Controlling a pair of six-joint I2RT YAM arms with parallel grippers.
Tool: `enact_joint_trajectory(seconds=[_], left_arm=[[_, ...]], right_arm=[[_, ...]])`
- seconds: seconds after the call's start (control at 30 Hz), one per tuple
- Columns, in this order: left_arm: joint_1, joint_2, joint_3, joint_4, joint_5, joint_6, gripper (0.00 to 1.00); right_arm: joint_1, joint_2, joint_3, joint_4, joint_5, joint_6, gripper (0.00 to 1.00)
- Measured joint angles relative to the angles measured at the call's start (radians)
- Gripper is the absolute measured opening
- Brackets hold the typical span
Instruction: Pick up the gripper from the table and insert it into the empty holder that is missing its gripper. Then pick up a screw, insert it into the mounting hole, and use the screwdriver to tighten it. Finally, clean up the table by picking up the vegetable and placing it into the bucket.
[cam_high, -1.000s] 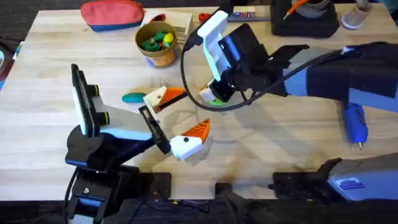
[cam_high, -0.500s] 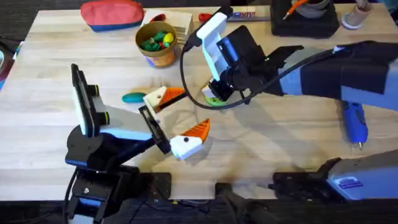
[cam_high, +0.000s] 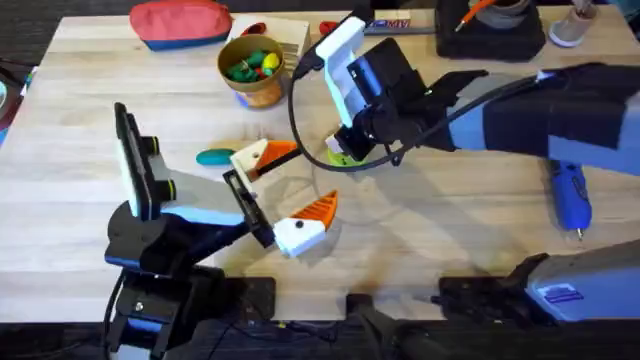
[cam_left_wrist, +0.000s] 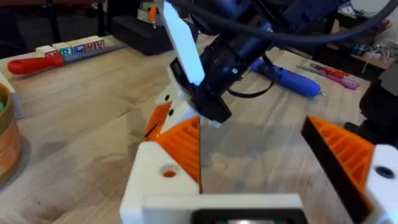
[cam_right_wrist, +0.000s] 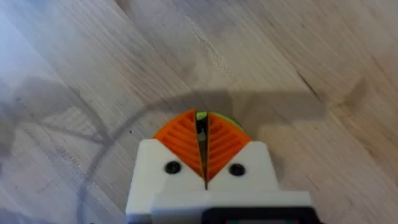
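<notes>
Bare table (cam_high: 440, 215) lies open beyond the right gripper (cam_high: 345, 155)'s fingertips, while the left gripper (cam_high: 290, 190) stays off to one side.

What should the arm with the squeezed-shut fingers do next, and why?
Probably lift the right gripper straight up a little. Its orange pads are shut low over the table, with a lime-green sliver showing at their tips, and lifting would show whether it picked anything up.
</notes>
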Motion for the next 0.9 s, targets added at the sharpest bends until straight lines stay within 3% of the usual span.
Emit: enact_joint_trajectory(seconds=[0.33,0.4,0.63,0.9], left_arm=[[0.000,0.000,0.000,0.000,0.000,0.000,0.988],[0.000,0.000,0.000,0.000,0.000,0.000,0.988],[0.000,0.000,0.000,0.000,0.000,0.000,0.988],[0.000,0.000,0.000,0.000,0.000,0.003,0.988]], right_arm=[[0.000,-0.032,0.129,-0.217,0.000,0.001,0.003],[0.000,-0.096,0.194,-0.314,0.000,0.003,0.003],[0.000,-0.249,0.300,-0.408,-0.004,0.021,0.003],[0.019,-0.336,0.334,-0.412,-0.162,0.164,0.003]])
